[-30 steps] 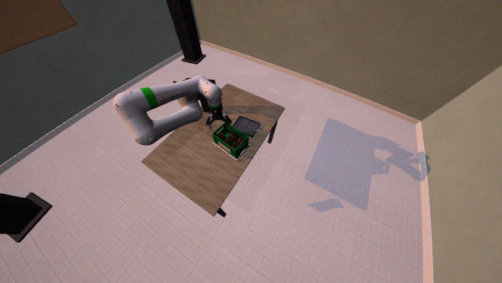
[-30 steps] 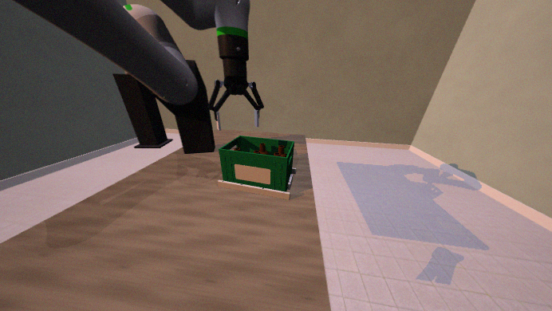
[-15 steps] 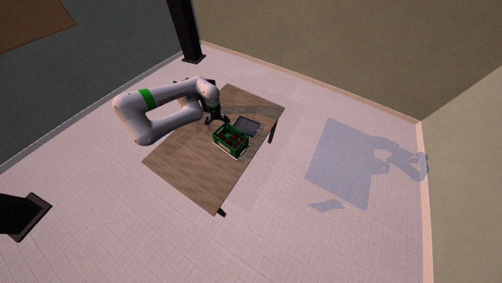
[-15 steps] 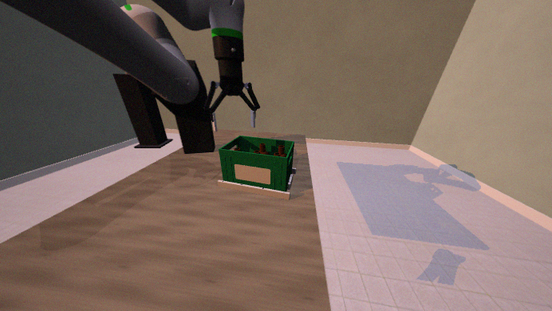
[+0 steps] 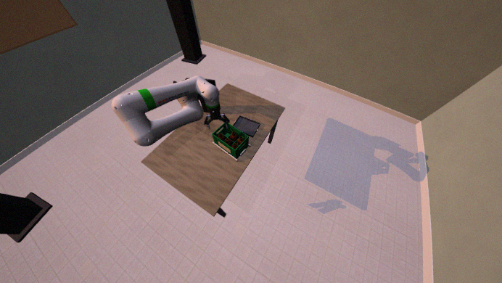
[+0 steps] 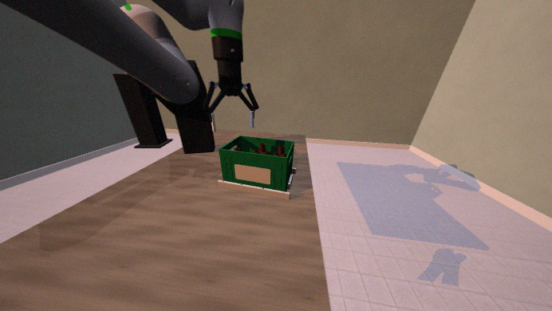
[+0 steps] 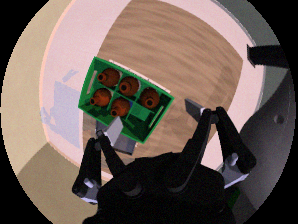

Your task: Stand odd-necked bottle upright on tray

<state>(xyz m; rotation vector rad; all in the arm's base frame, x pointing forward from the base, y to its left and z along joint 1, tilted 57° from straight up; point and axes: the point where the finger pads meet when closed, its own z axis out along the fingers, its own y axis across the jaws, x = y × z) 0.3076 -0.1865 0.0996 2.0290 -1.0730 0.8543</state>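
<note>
A green crate (image 6: 256, 164) stands on the wooden table and holds several brown bottles (image 7: 123, 92) upright, their necks showing above the rim (image 6: 271, 149). The crate also shows in the top view (image 5: 231, 140) and in the wrist view (image 7: 125, 99). A dark flat tray (image 5: 247, 125) lies on the table just behind the crate. My gripper (image 6: 232, 118) is open and empty, pointing down, hanging above and a little behind the crate's far left corner. It also shows in the overhead view (image 5: 216, 121) and the wrist view (image 7: 154, 123). I cannot tell the neck widths apart.
The crate rests on a pale base board (image 6: 254, 189) near the table's right edge. A dark pillar (image 6: 142, 112) and the arm's dark base (image 6: 195, 127) stand behind the table at the left. The arm's thick links pass over the table's left side.
</note>
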